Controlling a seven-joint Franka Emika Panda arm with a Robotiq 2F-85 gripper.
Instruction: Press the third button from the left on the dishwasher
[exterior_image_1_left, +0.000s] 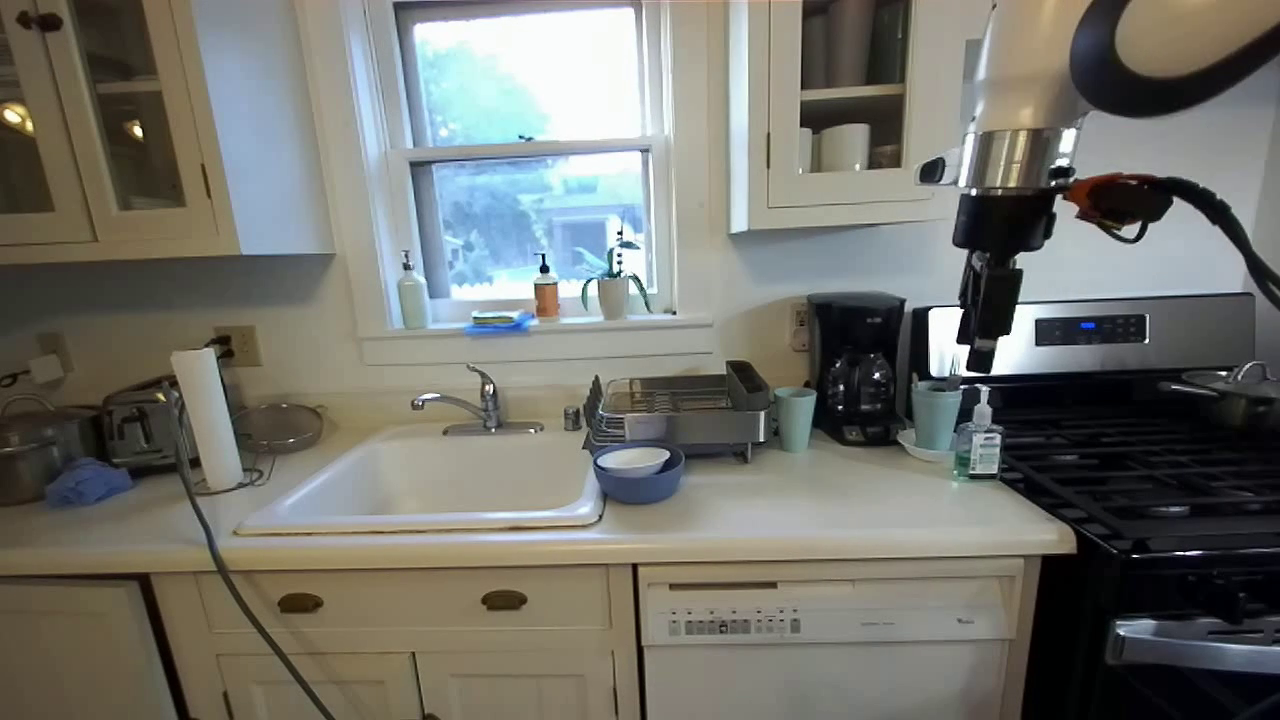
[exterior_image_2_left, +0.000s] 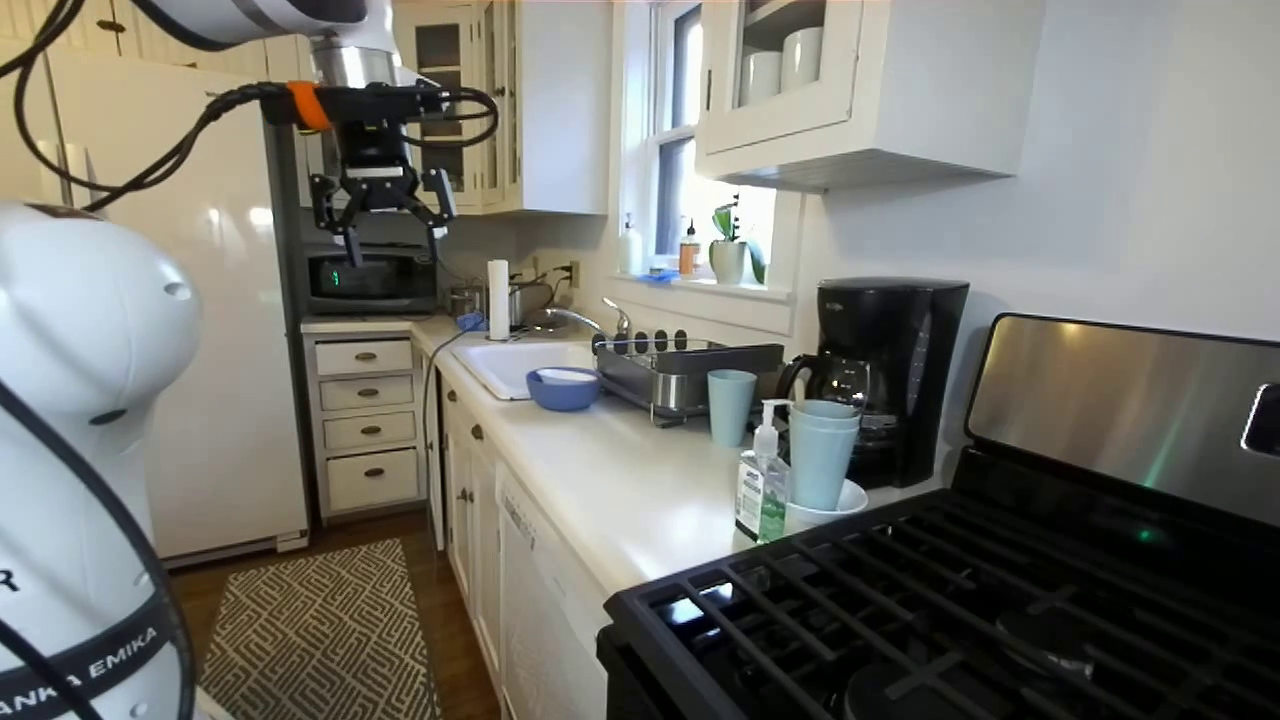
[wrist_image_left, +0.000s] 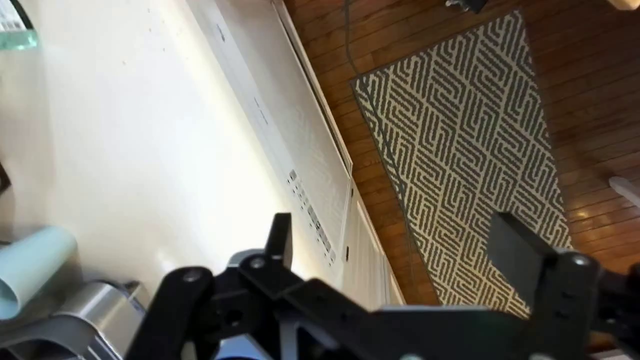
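The white dishwasher (exterior_image_1_left: 825, 680) is built in under the counter, with its door shut. Its row of small grey buttons (exterior_image_1_left: 735, 626) sits at the left of the top front panel; single buttons are hard to tell apart. The row also shows at a slant in an exterior view (exterior_image_2_left: 519, 522) and in the wrist view (wrist_image_left: 311, 215). My gripper (exterior_image_2_left: 395, 243) is open and empty, pointing down, well above counter height and apart from the dishwasher. In the wrist view the fingers (wrist_image_left: 390, 225) are wide apart, with the button row beyond them near the left finger.
The counter (exterior_image_1_left: 800, 520) overhangs the dishwasher front. On it stand a blue bowl (exterior_image_1_left: 640, 487), a dish rack (exterior_image_1_left: 680, 410), cups (exterior_image_1_left: 795, 420), a coffee maker (exterior_image_1_left: 856, 370) and a soap bottle (exterior_image_1_left: 978, 450). The stove (exterior_image_1_left: 1150, 480) adjoins at right. A rug (exterior_image_2_left: 330, 630) lies on the floor.
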